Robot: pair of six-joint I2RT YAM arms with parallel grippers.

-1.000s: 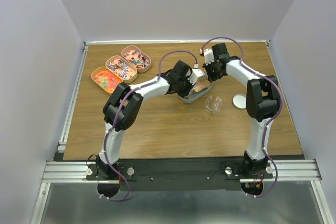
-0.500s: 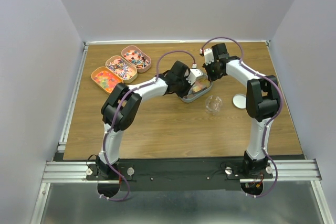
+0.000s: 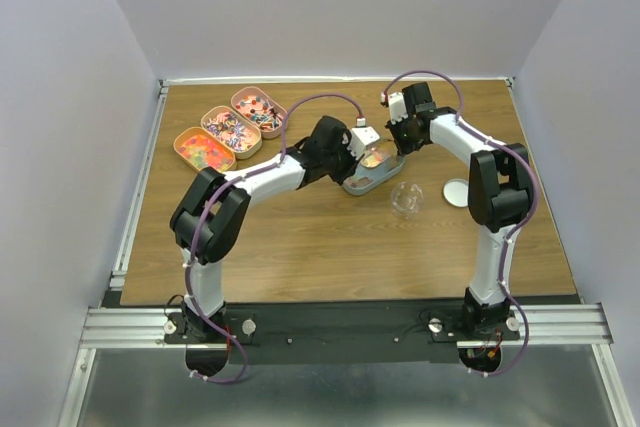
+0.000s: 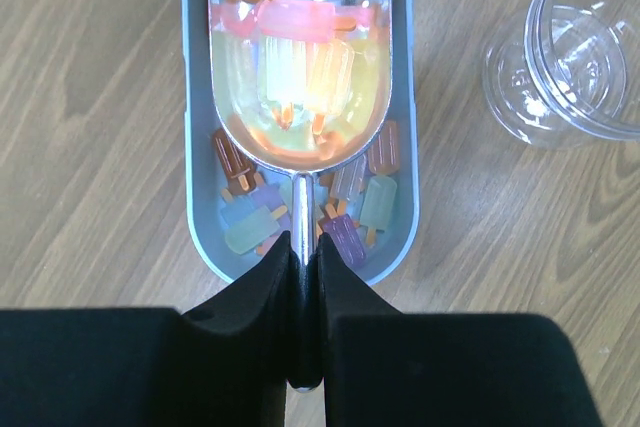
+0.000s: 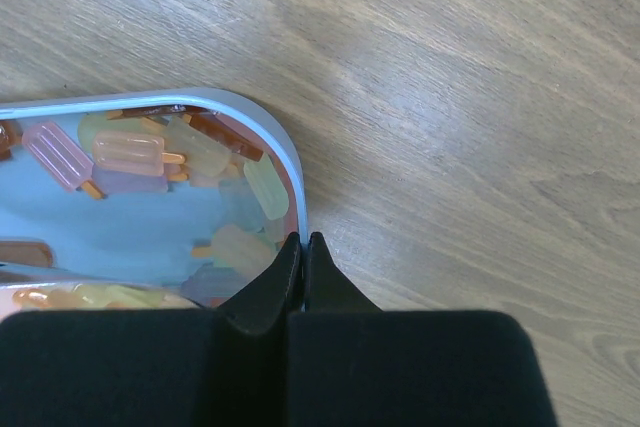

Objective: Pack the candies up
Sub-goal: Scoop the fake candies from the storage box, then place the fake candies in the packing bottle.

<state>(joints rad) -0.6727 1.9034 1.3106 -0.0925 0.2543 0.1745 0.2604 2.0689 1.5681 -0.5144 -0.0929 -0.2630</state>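
Cut off at top: scoop (image 4: 300, 97) tip, tin (image 4: 192, 147) end.
Candies (image 4: 378, 202): lolly-shaped, sticks pointing all ways.
Left end effector (image 4: 303, 247): clamped on scoop handle.
Right end effector (image 5: 302, 243): pinching tin rim.

White arms (image 3: 270, 175), black joints (image 3: 495, 187), purple cables (image 3: 320, 100)

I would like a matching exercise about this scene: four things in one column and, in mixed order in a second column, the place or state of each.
Things
1. silver scoop
2. blue oval tin
3. clear cup
4. three pink tins

Places or states
a. empty, standing on the table beside the blue oval tin
b. handle gripped by the left gripper, bowl loaded with candies
c. rim pinched by the right gripper
d. in a row at the far left, filled with sweets

Pairs: 1-b, 2-c, 3-a, 4-d
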